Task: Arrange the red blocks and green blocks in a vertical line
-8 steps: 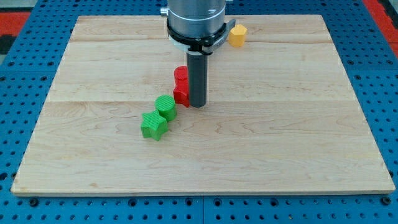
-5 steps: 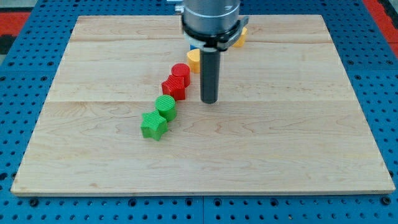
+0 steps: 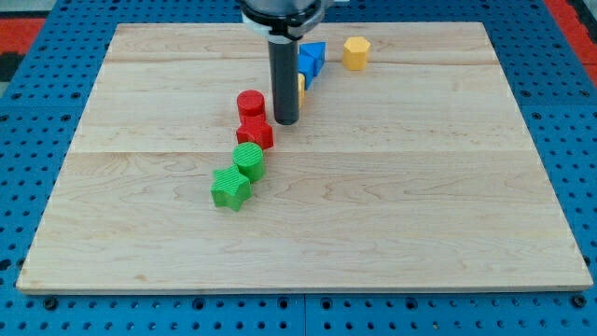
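You see my tip [image 3: 285, 122] resting on the wooden board [image 3: 448, 205] just to the view's right of the two red blocks, close beside them; whether it touches either cannot be told. There is no pincer on this arm, only the dark rod [image 3: 284, 79], so there is nothing to spread or press together. The red cylinder [image 3: 250, 103] stands nearest the view's top of the group, and the red star [image 3: 255, 133] sits just below it, the two touching or nearly so. Below the red star comes the green cylinder [image 3: 249, 159], close against it, and then the green star [image 3: 230, 188], touching the green cylinder and set a little toward the view's left. Together the four run in a slightly slanted line, leaning to the view's left as it goes down. Behind the rod, toward the view's top, you can see a blue block [image 3: 312, 59] whose shape is partly hidden, with a sliver of a yellow block [image 3: 301, 83] showing at the rod's right edge. A yellow hexagon [image 3: 355, 52] stands apart further to the view's right, near the board's top edge.
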Available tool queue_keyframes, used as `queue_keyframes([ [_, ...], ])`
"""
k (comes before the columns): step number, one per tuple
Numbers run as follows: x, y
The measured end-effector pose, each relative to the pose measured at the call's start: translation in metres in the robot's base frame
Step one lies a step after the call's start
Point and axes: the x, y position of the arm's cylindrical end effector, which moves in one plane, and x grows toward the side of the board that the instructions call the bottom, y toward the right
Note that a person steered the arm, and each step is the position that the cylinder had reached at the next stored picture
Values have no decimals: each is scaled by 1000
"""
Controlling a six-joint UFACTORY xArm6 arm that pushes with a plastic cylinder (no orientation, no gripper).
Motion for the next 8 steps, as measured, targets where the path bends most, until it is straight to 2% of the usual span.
queue_keyframes([
  [1,12,10],
  [2,26,-8],
  [5,28,-13],
  [7,95,-6],
  [8,92,-36],
])
